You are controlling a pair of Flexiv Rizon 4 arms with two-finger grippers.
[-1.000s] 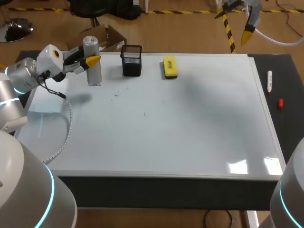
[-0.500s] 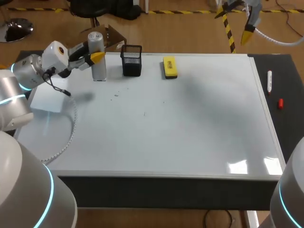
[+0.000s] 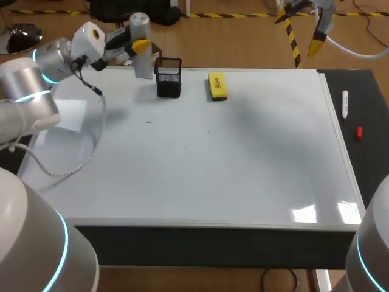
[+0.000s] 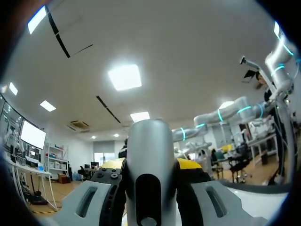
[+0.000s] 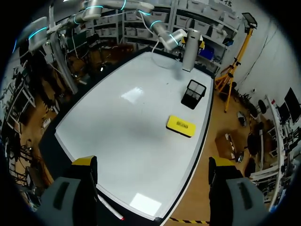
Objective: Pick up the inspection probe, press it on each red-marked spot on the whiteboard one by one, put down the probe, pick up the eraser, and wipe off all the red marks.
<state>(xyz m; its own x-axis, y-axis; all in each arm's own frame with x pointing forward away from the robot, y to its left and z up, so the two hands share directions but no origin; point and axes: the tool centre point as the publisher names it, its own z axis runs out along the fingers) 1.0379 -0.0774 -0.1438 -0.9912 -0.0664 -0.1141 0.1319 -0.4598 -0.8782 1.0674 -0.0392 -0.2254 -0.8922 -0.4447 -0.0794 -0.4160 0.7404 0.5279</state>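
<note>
Fingers of left gripper (image 3: pixel 140 45): they are closed on the inspection probe (image 3: pixel 141 42) from two sides. In the left wrist view one yellow tip is seen at each side of its grey body.
Fingers of right gripper (image 5: pixel 153 165): they are spread wide and nothing is held between them.
Landmark: a black mesh holder (image 3: pixel 168 77) is taken, which stands on the far part of the whiteboard (image 3: pixel 243 164).
Inspection probe: it is kept upright just beside the mesh holder, at the holder's left side, and its top stands higher than the holder. Its lower end is seen at the far edge of the whiteboard. This end does not touch the board.
Left arm: it is stretched in from the left towards the mesh holder. Its white cable (image 3: pixel 85 152) hangs over the board, well apart from the holder on the left and nearer side.
Eraser (image 3: pixel 217 85): the yellow block lies flat on the board, near the mesh holder at its right side and apart from it.
Right gripper place: it is held high, far to the right of the mesh holder and beyond the far edge of the board.
Marks: some small dark specks (image 3: pixel 148 121) are seen on the board, on the nearer side of the mesh holder. Their colour cannot be told.
Marker (image 3: pixel 344 103): it lies on the dark strip past the right edge of the board, far from the mesh holder, with a red cap (image 3: pixel 358 132) near it.
</note>
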